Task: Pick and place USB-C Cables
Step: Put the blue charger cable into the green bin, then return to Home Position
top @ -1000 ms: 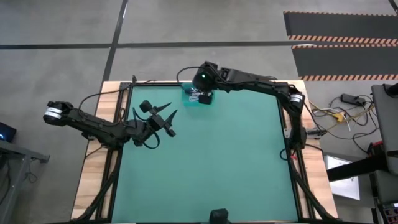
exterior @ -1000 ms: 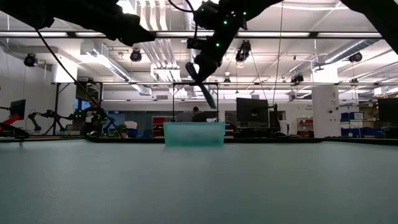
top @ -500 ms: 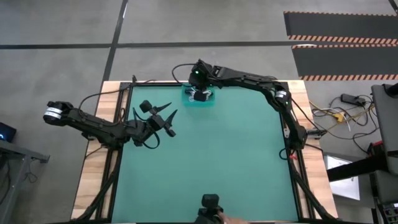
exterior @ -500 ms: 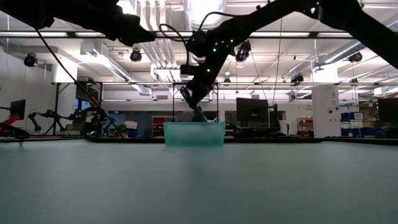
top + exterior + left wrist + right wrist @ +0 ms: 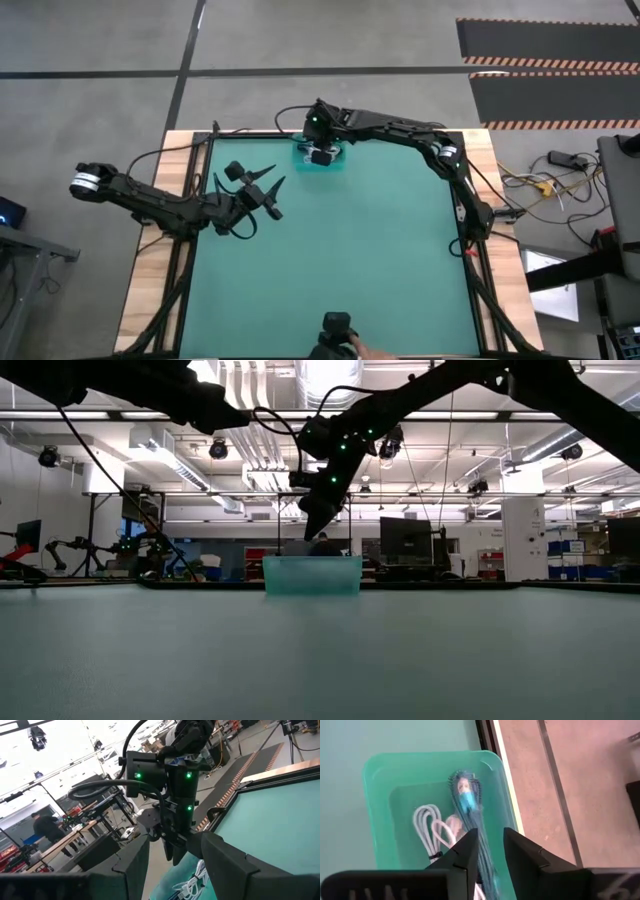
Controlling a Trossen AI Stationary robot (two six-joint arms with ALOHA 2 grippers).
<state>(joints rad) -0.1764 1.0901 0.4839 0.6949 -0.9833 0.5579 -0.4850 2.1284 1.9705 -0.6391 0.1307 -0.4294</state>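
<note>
A teal bin stands at the table's far edge, left of the middle; it also shows in the low view. Two white bundled cables lie on its floor. My right gripper hangs over the bin, fingers pointing down, part open, having let go of the dark cable, which lies in the bin. My left gripper is open and empty over the table's left part, pointing toward the bin; its wrist view shows the right gripper above a white cable. My right gripper holds nothing between its two fingers, coming from above and pointing down. The gap between the fingers is empty. The dark bundle lies below them in the bin, its looped lower end near the bin's floor.
The table's dark frame and wooden border run just beyond the bin. A small dark camera sits at the near edge, with a person's hand beside it. The green mat lies open between the arms.
My right gripper has gone a little toward the table's left and far edges, over the bin, and down. The dark cable, which hung clear above the bin, now lies in it, let go. A person's hand has come in at the near edge.
</note>
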